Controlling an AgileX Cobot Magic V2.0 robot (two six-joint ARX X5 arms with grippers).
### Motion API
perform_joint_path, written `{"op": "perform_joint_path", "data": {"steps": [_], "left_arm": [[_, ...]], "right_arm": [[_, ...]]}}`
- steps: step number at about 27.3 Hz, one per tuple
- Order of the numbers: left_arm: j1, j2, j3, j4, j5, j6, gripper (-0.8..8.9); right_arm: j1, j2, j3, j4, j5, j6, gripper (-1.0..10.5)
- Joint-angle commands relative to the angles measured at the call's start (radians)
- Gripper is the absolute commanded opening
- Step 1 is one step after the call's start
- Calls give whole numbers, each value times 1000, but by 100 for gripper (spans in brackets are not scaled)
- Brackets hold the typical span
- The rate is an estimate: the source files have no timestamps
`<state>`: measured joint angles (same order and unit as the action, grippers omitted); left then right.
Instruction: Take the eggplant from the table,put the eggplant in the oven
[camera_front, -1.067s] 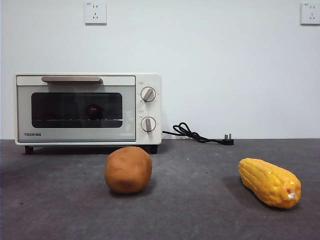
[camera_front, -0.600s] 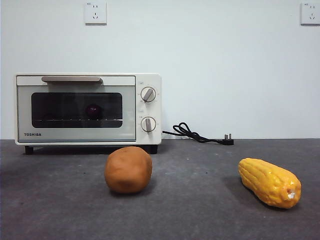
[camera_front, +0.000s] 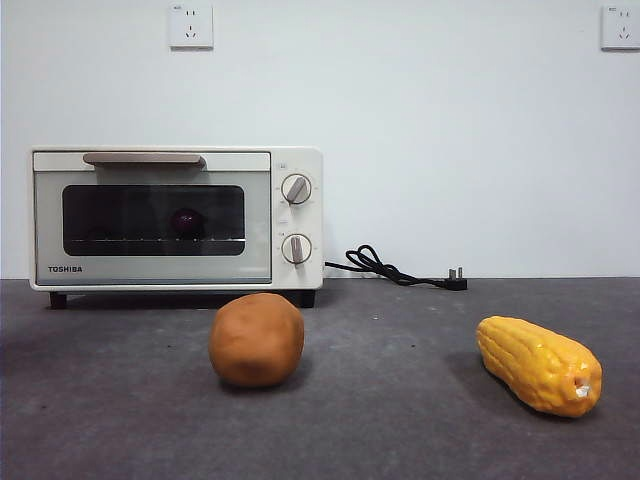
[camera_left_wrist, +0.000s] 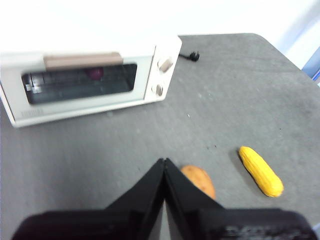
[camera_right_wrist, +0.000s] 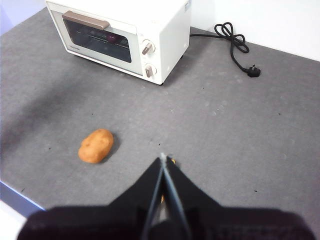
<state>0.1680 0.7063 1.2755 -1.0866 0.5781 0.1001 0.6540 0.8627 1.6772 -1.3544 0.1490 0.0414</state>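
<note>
Sitting before the oven (camera_front: 176, 218) — potato (camera_front: 256, 339), corn (camera_front: 539, 364) aside.

The front camera looked level across the table (camera_front: 400, 420) at the oven (camera_front: 176, 218); both wrist cameras looked down past their fingers, sharing that oven.

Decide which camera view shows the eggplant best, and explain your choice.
The front view: the eggplant sits on the rack behind the oven's closed glass door, dark and rounded, seen straight on. The left wrist view shows only a blurred purple spot; the right wrist view a tiny purple patch.
</note>
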Motion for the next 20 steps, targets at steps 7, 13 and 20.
{"op": "perform_joint_path", "data": {"steps": [7,13,20], "left_arm": [[-4,-174,-41,296,33,324,-4],[-4,-351,-286,617,24,348,-3],[-5,-500,-653,852,-7,224,-3]], "right_arm": [[0,-1,-6,-26,0,10,-11],[0,-1,-6,-27,0,10,-11],[0,4,-6,-26,0,9,-11]]}}
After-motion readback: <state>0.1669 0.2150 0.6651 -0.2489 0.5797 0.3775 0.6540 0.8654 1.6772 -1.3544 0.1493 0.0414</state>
